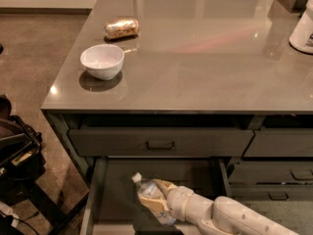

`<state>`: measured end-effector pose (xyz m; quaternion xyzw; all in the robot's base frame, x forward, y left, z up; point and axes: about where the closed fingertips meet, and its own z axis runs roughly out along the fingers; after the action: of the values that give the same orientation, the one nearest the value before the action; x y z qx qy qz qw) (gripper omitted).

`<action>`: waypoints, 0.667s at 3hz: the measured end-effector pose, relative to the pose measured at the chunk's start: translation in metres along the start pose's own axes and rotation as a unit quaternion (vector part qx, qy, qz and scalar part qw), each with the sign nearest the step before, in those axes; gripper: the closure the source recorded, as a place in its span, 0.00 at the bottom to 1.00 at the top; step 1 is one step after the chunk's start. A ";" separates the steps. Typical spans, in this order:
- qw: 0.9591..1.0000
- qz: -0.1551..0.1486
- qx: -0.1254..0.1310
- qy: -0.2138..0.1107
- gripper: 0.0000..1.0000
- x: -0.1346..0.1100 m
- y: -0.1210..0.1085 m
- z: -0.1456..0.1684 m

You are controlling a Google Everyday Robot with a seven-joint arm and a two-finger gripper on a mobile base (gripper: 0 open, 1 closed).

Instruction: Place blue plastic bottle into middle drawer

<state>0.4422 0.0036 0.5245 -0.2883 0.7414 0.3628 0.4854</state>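
The blue plastic bottle (149,195), clear with a white cap and pale label, lies tilted in my gripper (155,199), cap pointing up and left. The gripper is shut on the bottle and holds it inside the open middle drawer (117,190), low over its dark floor, toward the drawer's centre. My white arm (230,218) reaches in from the lower right. Whether the bottle touches the drawer floor cannot be told.
A white bowl (101,61) and a gold crinkled can (122,28) sit on the grey counter (205,67). A white container (303,28) stands at the right edge. The shallower drawer with a bar handle (160,142) is shut above. Dark equipment (17,151) stands on the left.
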 end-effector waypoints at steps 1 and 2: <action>1.000 0.012 -0.005 -0.002 0.81 0.008 0.002 0.004; 1.000 0.011 -0.005 -0.002 0.58 0.008 0.002 0.004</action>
<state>0.4399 0.0080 0.5165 -0.2814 0.7420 0.3725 0.4812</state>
